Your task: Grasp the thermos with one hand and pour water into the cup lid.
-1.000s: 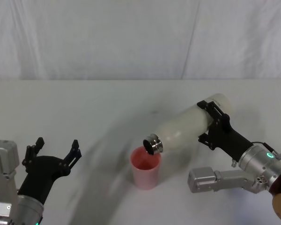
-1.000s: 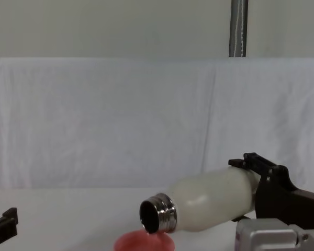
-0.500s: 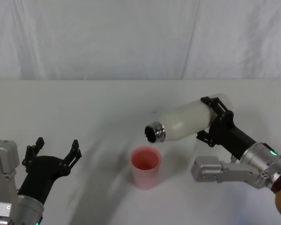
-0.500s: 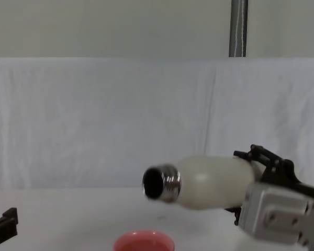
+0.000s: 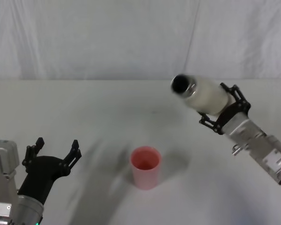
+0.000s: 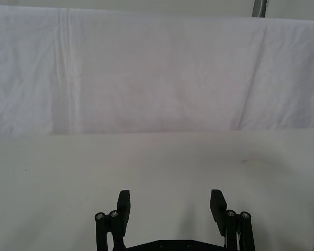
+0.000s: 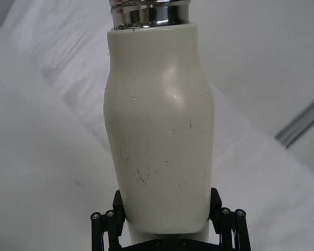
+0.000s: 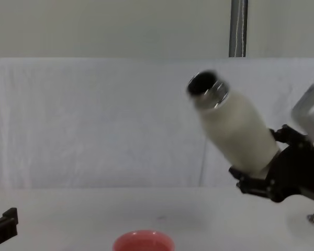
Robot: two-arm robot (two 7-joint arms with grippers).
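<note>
the thermos point(image 5: 203, 93) is held off the table point(image 5: 107, 112) by the right gripper point(image 5: 225, 112), jaws clenched on the lower body near the base. in the chest view the bottle point(image 8: 235, 130) is seen tilted, steel neck raised and pointed up and toward the robot's left, open mouth dark; gripper point(image 8: 275, 172) is located below and to the right of it. in the right wrist view the cream body point(image 7: 159, 136) is seated between the two black fingers point(image 7: 107, 222), light scuffs noted on the surface, threaded neck at the far end.

the cup lid point(image 5: 145, 166) is found upright on the table, near centre, well apart from the thermos mouth and lower-left of it in the head view; pink rim point(image 8: 143, 241) also noted at the bottom of the chest view. contents cannot be told.

left gripper point(image 5: 54, 152) is parked at the robot's near left, jaws released w/ a wide gap, nothing between them; same confirmed in left wrist view point(image 6: 170, 204). white cloth backdrop point(image 5: 131, 37) hung behind the table
</note>
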